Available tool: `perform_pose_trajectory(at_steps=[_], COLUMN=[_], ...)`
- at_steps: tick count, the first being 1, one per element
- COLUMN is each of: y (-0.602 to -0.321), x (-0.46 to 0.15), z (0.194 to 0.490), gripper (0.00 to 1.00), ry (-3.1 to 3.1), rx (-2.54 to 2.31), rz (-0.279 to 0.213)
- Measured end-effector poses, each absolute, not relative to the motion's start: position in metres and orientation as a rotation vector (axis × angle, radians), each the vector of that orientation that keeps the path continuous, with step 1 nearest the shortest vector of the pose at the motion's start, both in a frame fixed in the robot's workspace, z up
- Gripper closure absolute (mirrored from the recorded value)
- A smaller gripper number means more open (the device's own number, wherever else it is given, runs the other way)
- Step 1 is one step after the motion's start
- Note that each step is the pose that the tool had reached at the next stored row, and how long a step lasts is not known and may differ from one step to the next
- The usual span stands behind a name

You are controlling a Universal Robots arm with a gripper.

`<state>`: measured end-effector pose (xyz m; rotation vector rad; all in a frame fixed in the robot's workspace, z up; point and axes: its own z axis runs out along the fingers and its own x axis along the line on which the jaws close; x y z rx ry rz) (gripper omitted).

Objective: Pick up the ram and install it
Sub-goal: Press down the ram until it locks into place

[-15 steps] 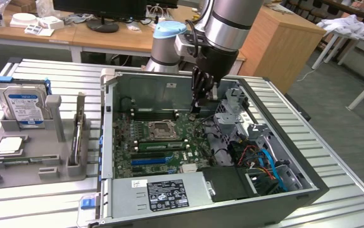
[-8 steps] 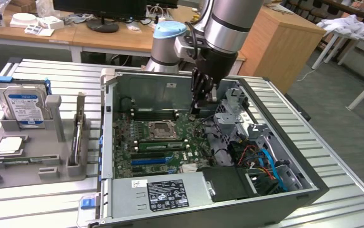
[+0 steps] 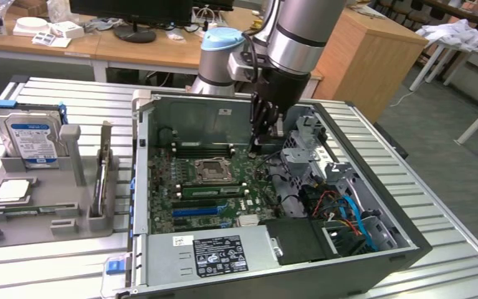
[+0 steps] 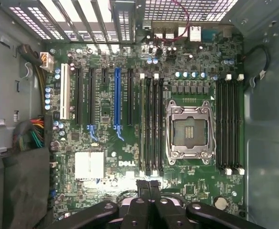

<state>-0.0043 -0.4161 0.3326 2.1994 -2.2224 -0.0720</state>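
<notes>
The ram [image 3: 209, 190] is a long green stick that sits in a memory slot beside the empty CPU socket [image 3: 211, 169] on the motherboard. In the wrist view the ram [image 4: 142, 125] lies in the slot of its bank farthest from the CPU socket [image 4: 189, 128]. My gripper [image 3: 258, 148] hangs inside the open computer case [image 3: 143, 187], above the board and to the right of the socket. Its black fingers [image 4: 154, 191] are pressed together with nothing between them. The gripper [image 4: 149, 183] is apart from the ram.
At the exterior view's left, a grey fixture [image 3: 47, 215] holds a hard drive [image 3: 29, 138] with a blue label, a silver CPU chip [image 3: 12, 190] and a thin upright card [image 3: 103, 174]. Cables [image 3: 347, 212] and a drive cage crowd the case's right side. The power supply [image 3: 218, 255] fills its front.
</notes>
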Motion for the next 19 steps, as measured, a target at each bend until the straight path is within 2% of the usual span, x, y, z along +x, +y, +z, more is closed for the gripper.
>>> perform_pose_trajectory(at_steps=[19], y=[-0.416], x=[-0.004], z=[0.316], gripper=[0.89], ry=[-2.223], rx=[2.200], rz=[-0.074])
